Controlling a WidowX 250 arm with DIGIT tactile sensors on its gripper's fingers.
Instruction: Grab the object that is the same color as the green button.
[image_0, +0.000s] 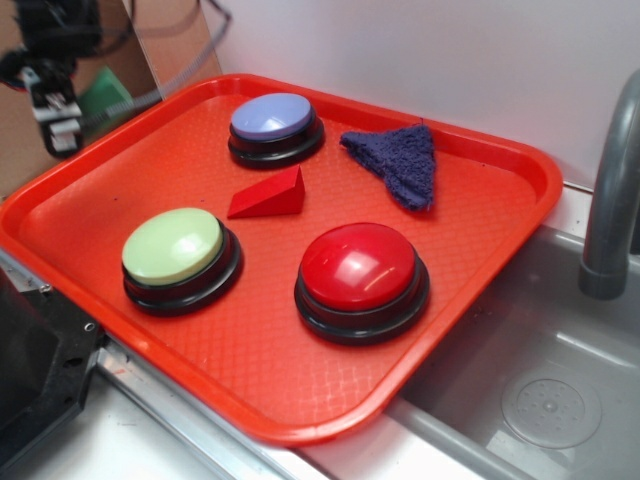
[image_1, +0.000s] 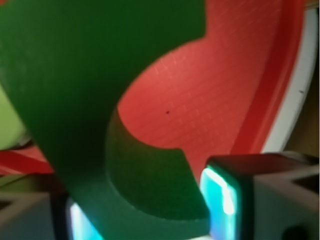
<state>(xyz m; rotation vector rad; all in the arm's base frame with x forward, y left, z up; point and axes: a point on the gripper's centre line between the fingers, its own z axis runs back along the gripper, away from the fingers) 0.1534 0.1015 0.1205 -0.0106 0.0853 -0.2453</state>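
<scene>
The object, a dark green block with a curved notch (image_1: 90, 100), fills most of the wrist view and sits clamped between my gripper's (image_1: 150, 215) two pads (image_1: 220, 200). In the exterior view my gripper (image_0: 62, 125) hangs raised over the far left rim of the red tray (image_0: 300, 400), with the green block (image_0: 105, 92) showing beside it. The pale green button (image_0: 175, 248) rests on its black base at the tray's front left. A sliver of the green button (image_1: 7, 125) also shows at the wrist view's left edge.
On the tray are a lavender-blue dome button (image_0: 272, 120), a red dome button (image_0: 358, 268), a red wedge (image_0: 270, 196) and a dark blue cloth (image_0: 400, 160). A grey sink (image_0: 540, 400) with a faucet (image_0: 612, 190) lies to the right.
</scene>
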